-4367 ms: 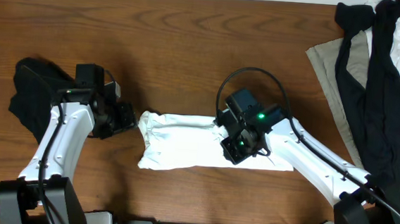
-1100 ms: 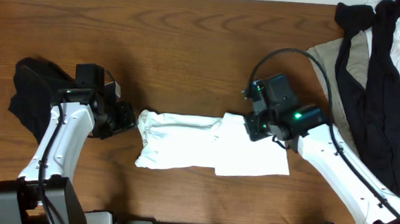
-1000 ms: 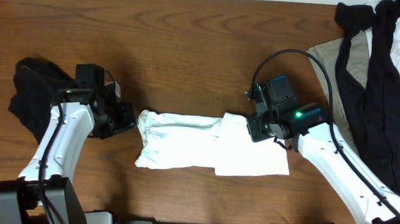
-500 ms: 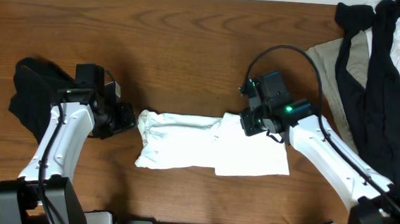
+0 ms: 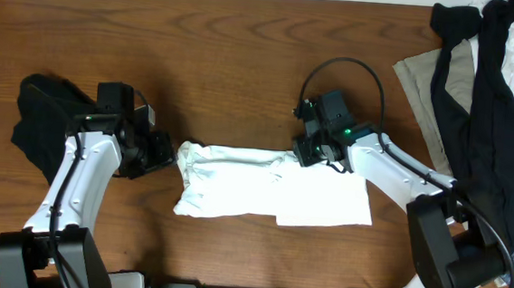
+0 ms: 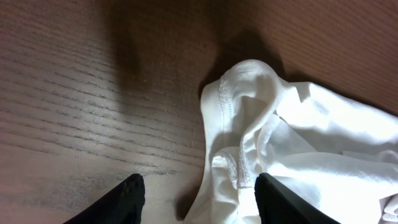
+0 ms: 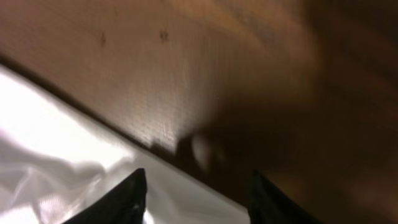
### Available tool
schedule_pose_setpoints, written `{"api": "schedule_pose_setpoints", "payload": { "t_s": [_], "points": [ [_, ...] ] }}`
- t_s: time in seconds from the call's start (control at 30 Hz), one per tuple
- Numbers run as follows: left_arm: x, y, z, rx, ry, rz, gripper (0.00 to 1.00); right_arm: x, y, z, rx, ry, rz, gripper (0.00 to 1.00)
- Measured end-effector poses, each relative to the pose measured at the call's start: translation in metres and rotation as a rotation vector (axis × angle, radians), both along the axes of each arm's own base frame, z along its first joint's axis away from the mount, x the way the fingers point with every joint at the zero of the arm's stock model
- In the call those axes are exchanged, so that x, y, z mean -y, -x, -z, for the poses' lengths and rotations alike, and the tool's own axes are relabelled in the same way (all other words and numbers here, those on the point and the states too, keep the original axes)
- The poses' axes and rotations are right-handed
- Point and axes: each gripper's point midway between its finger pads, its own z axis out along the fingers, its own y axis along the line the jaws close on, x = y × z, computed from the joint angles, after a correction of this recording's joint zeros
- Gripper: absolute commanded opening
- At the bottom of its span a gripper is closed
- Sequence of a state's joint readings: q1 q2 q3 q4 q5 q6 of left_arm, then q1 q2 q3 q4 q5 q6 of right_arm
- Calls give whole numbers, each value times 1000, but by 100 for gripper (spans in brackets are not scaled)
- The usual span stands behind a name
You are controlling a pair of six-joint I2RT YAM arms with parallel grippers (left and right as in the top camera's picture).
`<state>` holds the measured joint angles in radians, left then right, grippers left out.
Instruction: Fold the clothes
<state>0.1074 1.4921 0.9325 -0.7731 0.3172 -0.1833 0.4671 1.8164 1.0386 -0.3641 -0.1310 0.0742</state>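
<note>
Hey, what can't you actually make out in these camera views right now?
- Overhead: the clothes pile runs off the right edge, so its piece count is unclear.
- Overhead: the left arm covers part of the black garment.
- Right wrist: blurred, so whether the right end effector touches the white T-shirt is unclear.
- Left wrist: the frame's right and bottom edges cut off the white T-shirt.

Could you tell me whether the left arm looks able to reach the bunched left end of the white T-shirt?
Probably yes: the left gripper hangs open right beside the white T-shirt, its bunched edge below the fingers, nothing in the way.
</note>
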Motion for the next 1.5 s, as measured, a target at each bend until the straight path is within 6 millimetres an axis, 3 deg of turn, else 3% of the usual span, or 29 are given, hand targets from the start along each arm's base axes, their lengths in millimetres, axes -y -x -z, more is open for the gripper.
{"api": "schedule_pose_setpoints", "payload": {
  "t_s": [0.17, 0.43, 0.53, 0.63, 0.73, 0.8, 0.97, 1.23, 1.37, 1.5],
  "points": [
    [1, 3, 2, -9, 3, 0, 59, -4, -9, -3, 39, -18, 1, 52],
    [1, 3, 2, -9, 3, 0, 59, 7, -9, -7, 49, 32, 26, 56],
    [1, 3, 2, -9, 3, 0, 59, 8, -10, -35, 102, 14, 31, 57],
    [1, 2, 2, -7, 3, 0, 60, 10, -6, -87, 195, -33, 35, 57],
    [0, 0, 2, 4, 2, 0, 59, 13, 12, -125, 229, -63, 22, 56],
    [0, -1, 2, 7, 1, 0, 60, 13, 28, -132, 202, -66, 0, 54],
    [0, -1, 2, 7, 1, 0, 60, 1, 61, -104, 59, -35, -76, 49],
    [0, -1, 2, 6, 1, 0, 59, -40, 80, -54, -50, 2, -164, 41],
    [0, 0, 2, 2, 2, 0, 59, -41, 86, -26, -118, 48, -133, 34],
    [0, 0, 2, 2, 2, 0, 59, -38, 88, -12, -156, 70, -106, 32]
  ]
}}
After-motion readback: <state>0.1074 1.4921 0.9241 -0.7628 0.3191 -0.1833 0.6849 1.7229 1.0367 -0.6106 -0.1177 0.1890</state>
